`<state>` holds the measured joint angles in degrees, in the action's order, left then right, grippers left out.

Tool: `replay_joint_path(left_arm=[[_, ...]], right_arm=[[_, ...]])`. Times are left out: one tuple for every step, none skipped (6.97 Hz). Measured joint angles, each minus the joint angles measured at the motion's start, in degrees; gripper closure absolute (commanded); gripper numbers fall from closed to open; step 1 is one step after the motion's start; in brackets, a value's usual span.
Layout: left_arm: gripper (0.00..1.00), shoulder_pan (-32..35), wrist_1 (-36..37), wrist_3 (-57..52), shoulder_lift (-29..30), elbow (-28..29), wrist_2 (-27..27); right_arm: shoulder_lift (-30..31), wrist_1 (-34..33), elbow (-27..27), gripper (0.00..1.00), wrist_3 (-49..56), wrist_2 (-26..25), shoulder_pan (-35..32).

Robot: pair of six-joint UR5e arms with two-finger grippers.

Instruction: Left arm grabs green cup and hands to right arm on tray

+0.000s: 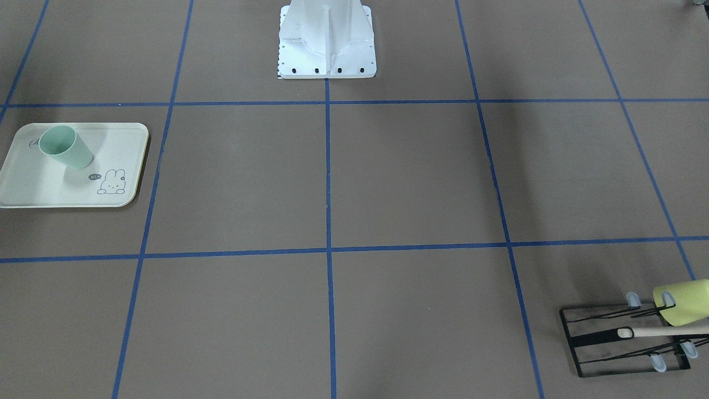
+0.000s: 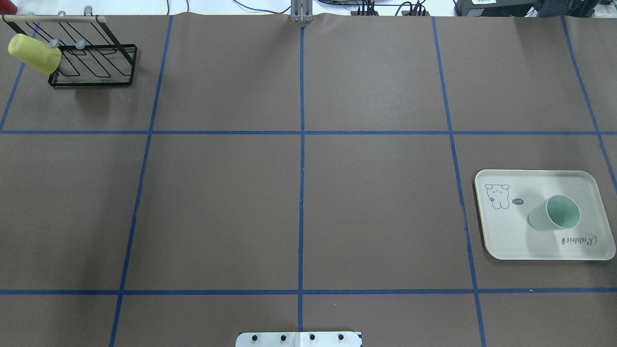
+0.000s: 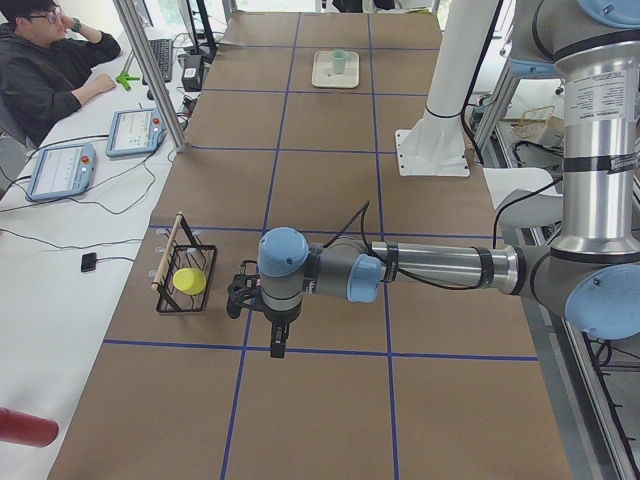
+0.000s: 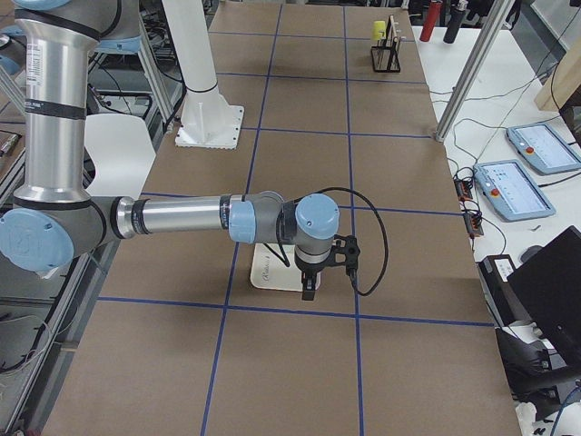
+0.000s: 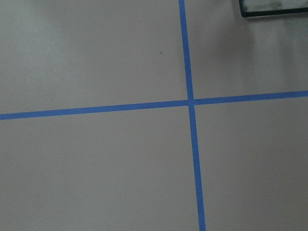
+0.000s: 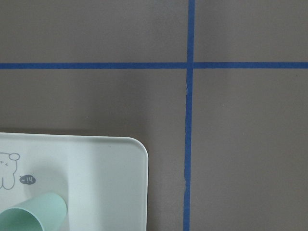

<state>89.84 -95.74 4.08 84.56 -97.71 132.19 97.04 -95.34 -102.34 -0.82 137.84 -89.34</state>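
Observation:
The pale mint-green cup (image 1: 66, 147) stands upright, mouth up, on the cream-white tray (image 1: 33, 188) at the robot's right side of the table. Cup (image 2: 554, 214) and tray (image 2: 506, 236) also show in the overhead view, and the right wrist view shows the cup (image 6: 33, 214) near the tray's middle. My left gripper (image 3: 277, 345) hangs over the table near the black rack, far from the cup. My right gripper (image 4: 307, 291) hangs over the tray's edge (image 4: 268, 271). Both show only in side views, so I cannot tell whether they are open or shut.
A black wire rack (image 2: 91, 67) with a wooden bar holds a yellow-green cup (image 2: 33, 47) at the far left corner. The white robot base (image 1: 327, 50) stands at mid table edge. An operator (image 3: 40, 70) sits beside the table with pendants.

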Motion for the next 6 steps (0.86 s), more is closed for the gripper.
replay_joint_path(left_arm=[[0.0,-0.16,0.31,-0.35,-0.03,-0.14,-0.31],[0.0,-0.23,0.5,-1.32,-0.1,-0.28,-1.01],[0.0,-0.17,1.14,-2.51,-0.22,-0.51,-1.55],[0.0,-0.04,3.05,-3.08,-0.24,-1.39,-1.61],[0.0,0.08,6.68,-3.28,-0.23,-3.64,-1.45],[0.0,0.12,10.42,-3.36,-0.39,-6.31,-1.31]], right_arm=[[-0.13,0.25,0.14,0.01,0.0,-0.08,-0.01],[-0.33,0.36,0.16,0.01,-0.07,-0.2,0.01],[-0.48,0.4,0.19,0.01,-0.17,-0.26,0.03],[-0.59,0.41,0.2,0.01,-0.27,-0.28,0.1],[-0.7,0.42,0.21,0.01,-0.42,-0.29,0.24],[-0.86,0.42,0.21,0.01,-0.52,-0.29,0.44]])
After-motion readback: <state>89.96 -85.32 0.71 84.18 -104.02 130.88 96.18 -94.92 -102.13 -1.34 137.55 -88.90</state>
